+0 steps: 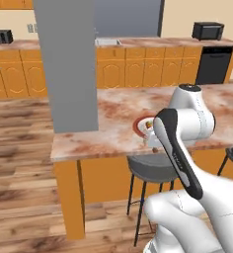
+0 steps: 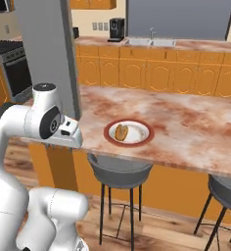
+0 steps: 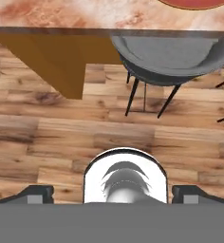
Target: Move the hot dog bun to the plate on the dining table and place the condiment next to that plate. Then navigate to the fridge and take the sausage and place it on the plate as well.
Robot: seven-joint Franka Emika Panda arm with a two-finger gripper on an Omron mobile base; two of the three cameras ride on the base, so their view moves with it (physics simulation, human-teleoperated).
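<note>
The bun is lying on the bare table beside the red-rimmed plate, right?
Not quite. The bun lies on the red-rimmed plate itself, not on the bare table beside it. The right base view shows it resting on the plate's pale centre.

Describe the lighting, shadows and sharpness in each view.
Left base view: flat even light, soft render, arm hides part of the plate. Right base view: no glare on the dining table, hot dog bun slightly blurred. Hand view: sharp floorboards, faint shade under the stool.
</note>
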